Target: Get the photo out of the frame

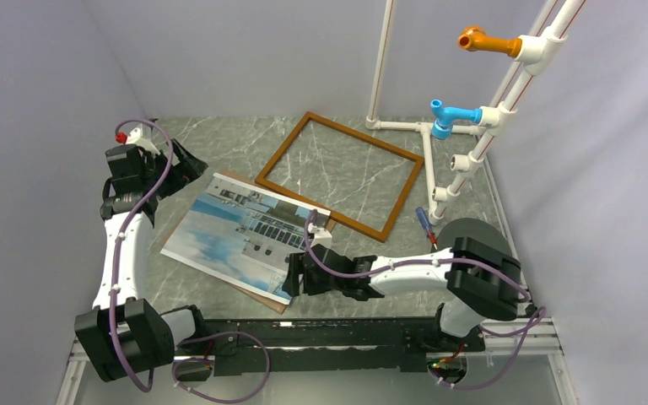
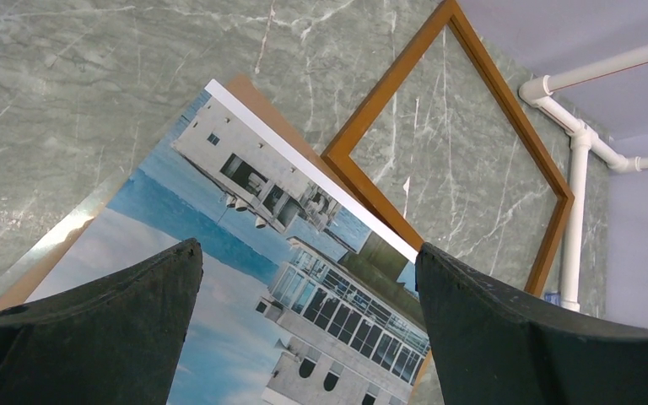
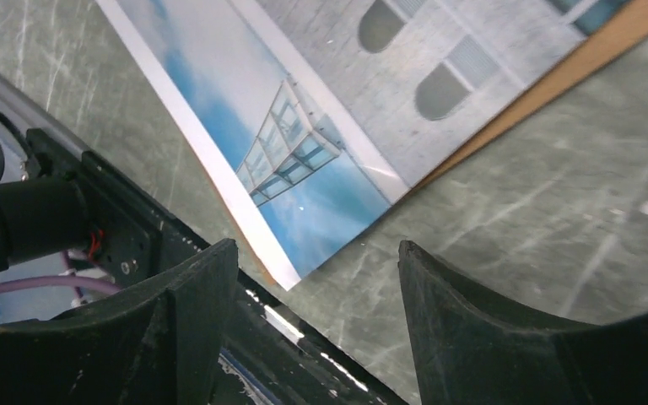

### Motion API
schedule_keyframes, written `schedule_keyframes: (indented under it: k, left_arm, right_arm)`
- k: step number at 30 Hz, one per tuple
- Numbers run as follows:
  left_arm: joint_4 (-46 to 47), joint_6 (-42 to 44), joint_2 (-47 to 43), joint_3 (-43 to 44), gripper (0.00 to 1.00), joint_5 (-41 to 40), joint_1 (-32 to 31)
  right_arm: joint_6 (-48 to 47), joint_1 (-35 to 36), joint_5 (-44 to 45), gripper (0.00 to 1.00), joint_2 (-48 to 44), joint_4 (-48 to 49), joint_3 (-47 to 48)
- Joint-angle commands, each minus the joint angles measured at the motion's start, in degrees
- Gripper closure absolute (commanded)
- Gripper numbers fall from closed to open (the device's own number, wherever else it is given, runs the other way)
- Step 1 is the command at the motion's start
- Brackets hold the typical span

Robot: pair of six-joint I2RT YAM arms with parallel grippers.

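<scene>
The photo (image 1: 236,236) lies flat, picture up, on its light-brown board (image 1: 224,177) at the table's left middle. The empty frame (image 1: 283,147) lies flat just behind and right of it, marble showing through its centre. My left gripper (image 1: 181,164) is open and empty above the photo's far left corner. The left wrist view shows the photo (image 2: 245,253) and the frame (image 2: 388,80) between its spread jaws (image 2: 305,247). My right gripper (image 1: 291,274) is open and empty at the photo's near right corner. The right wrist view shows that corner (image 3: 304,110) just beyond my gripper (image 3: 316,249).
A white pipe stand (image 1: 472,152) with a blue peg (image 1: 447,114) and an orange peg (image 1: 485,40) rises at the back right. A blue-handled screwdriver (image 1: 423,221) lies right of the frame. A black rail (image 1: 329,333) runs along the near edge. Walls enclose left, back and right.
</scene>
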Motion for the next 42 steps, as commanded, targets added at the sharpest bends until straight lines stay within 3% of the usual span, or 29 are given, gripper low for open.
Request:
schedule_keyframes:
  k: [1, 7, 10, 16, 26, 34, 42]
  left_arm:
    - [0.44, 1.21, 0.07, 1.06, 0.01, -0.51, -0.14]
    - [0.66, 1.21, -0.34, 0.95, 0.01, -0.34, -0.09]
    - [0.53, 1.21, -0.16, 1.05, 0.0, -0.39, -0.08]
    - [0.58, 1.13, -0.3, 1.16, 0.01, 0.1, -0.08]
    - [0.45, 1.3, -0.34, 1.23, 0.01, -0.12, -0.08]
    - [0.03, 2.17, -0.47, 1.41, 0.01, -0.35, -0.79]
    - [2.48, 2.79, -3.26, 0.37, 0.01, 2.12, -1.94]
  right_arm:
    - [2.28, 0.57, -7.11, 0.3, 4.33, 7.27, 0.34]
    - [5.61, 1.04, -11.56, 0.46, 8.82, 13.96, -0.57]
    - [4.7, 1.51, -11.61, 0.59, 9.4, 12.68, 1.01]
    - [3.77, 3.64, -11.18, 0.63, 8.86, 12.0, 2.8]
    - [-6.56, 4.63, -11.1, 0.55, 6.55, 11.67, 7.62]
    - [-10.54, 2.33, -1.52, 0.27, -3.12, -0.52, 6.75]
    - [-15.64, 2.18, 13.51, 0.14, -17.35, -16.24, 7.83]
